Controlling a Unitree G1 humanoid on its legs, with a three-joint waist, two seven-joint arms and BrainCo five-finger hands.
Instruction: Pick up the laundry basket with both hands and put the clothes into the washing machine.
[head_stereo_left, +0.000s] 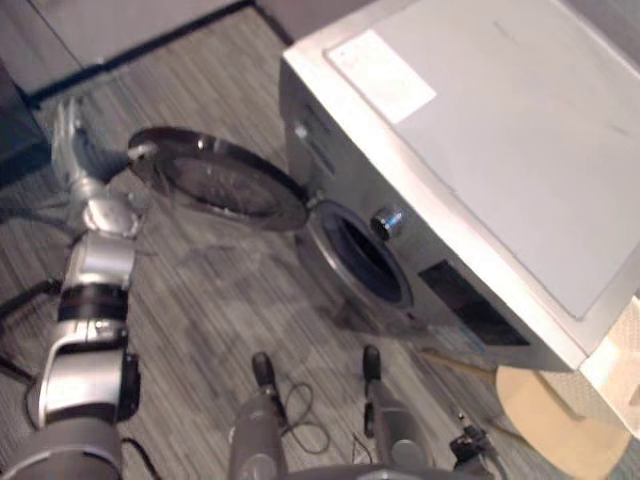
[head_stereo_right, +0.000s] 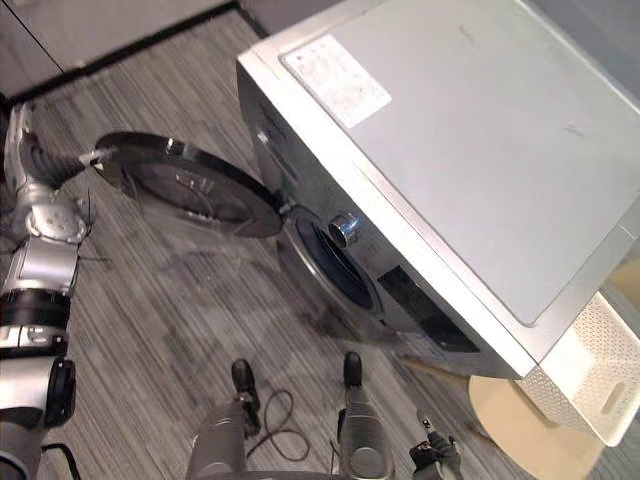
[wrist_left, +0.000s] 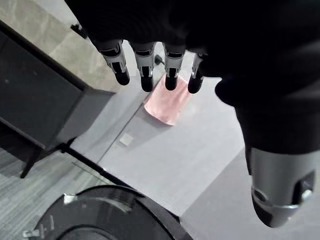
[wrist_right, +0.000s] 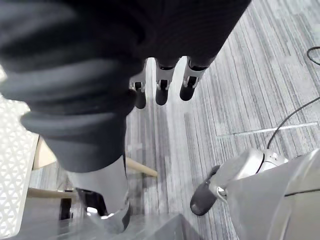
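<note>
The laundry basket (head_stereo_right: 590, 375) is being located right of the washing machine (head_stereo_right: 480, 150), nearer the right hand (wrist_right: 161, 87); this and the left hand (wrist_left: 172, 70) are being held slack, empty.

Door (head_stereo_left: 225, 180) swung wide — drum mouth (head_stereo_left: 365, 258) unobstructed, carpet (head_stereo_left: 220, 290) in front free

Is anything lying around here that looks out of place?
Yes: a pink cloth hangs by itself against an upright grey cabinet front beyond the left hand, seemingly a stray garment. Otherwise the washing machine, its door wide open, looks normal.
</note>
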